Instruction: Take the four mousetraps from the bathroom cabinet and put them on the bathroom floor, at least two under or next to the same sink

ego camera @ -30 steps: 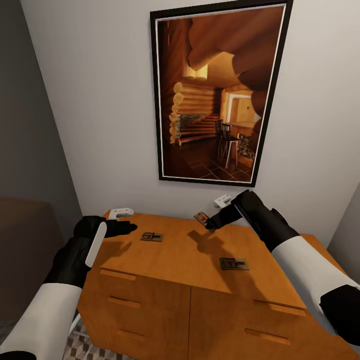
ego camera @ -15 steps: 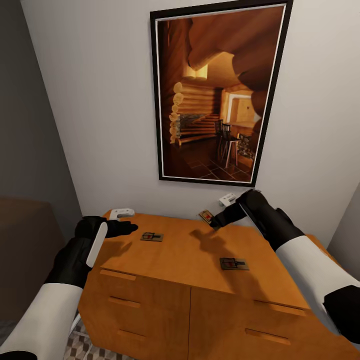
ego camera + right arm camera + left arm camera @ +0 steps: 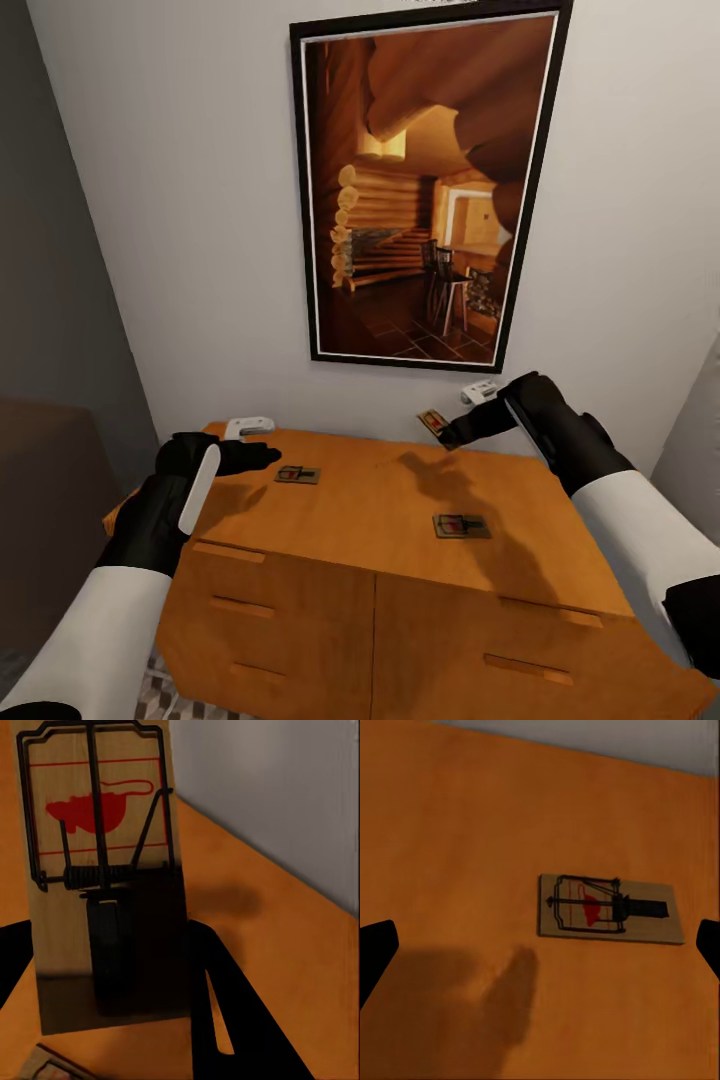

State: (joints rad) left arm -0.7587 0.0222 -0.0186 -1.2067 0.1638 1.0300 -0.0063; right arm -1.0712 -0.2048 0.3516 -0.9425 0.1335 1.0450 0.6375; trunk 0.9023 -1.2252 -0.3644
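Nearest me, two flat wooden mousetraps [image 3: 461, 525] [image 3: 298, 474] lie on the orange-brown wooden cabinet [image 3: 340, 520]. My left gripper [image 3: 262, 456], jaws spread wide, hovers beside one. My right gripper [image 3: 447, 433] pinches a third mousetrap [image 3: 433, 422] aloft near the wall.

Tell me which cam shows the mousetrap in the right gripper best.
Right wrist view: the held mousetrap is close up, with its wire, spring and red mark sharp, and the right gripper shut on its lower end. In the head view it is small and tilted above the cabinet. The left wrist view shows a different trap lying flat.
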